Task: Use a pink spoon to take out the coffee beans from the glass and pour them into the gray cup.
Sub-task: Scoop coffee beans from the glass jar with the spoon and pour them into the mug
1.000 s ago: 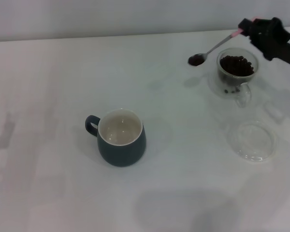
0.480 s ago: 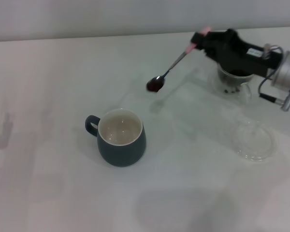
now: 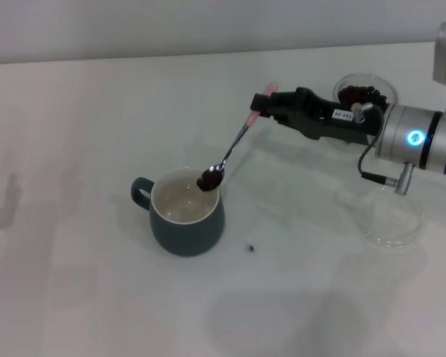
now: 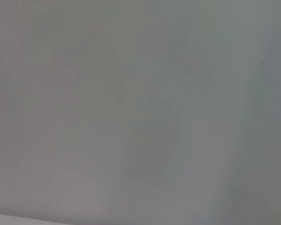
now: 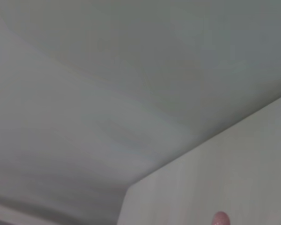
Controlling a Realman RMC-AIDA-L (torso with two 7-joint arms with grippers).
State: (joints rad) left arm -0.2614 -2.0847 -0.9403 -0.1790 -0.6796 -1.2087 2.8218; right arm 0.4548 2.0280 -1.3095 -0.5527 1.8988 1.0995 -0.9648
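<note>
In the head view my right gripper (image 3: 271,105) is shut on the pink spoon (image 3: 234,147), holding its pink handle end. The spoon slopes down to the left, its bowl filled with coffee beans (image 3: 209,179) right over the right rim of the gray cup (image 3: 186,219). The gray cup stands at mid-table, its inside cream-white. The glass (image 3: 365,94) with more beans stands at the far right, partly behind my right arm. One loose bean (image 3: 250,248) lies on the table right of the cup. The spoon's pink tip shows in the right wrist view (image 5: 220,218). My left gripper is out of view.
A flat clear glass dish (image 3: 392,219) lies on the white table (image 3: 97,134) at the right, below my right arm. The left wrist view shows only a plain pale surface.
My right gripper has carried the loaded spoon left and down, from beside the glass to over the gray cup's rim. One bean now lies on the table right of the cup.
</note>
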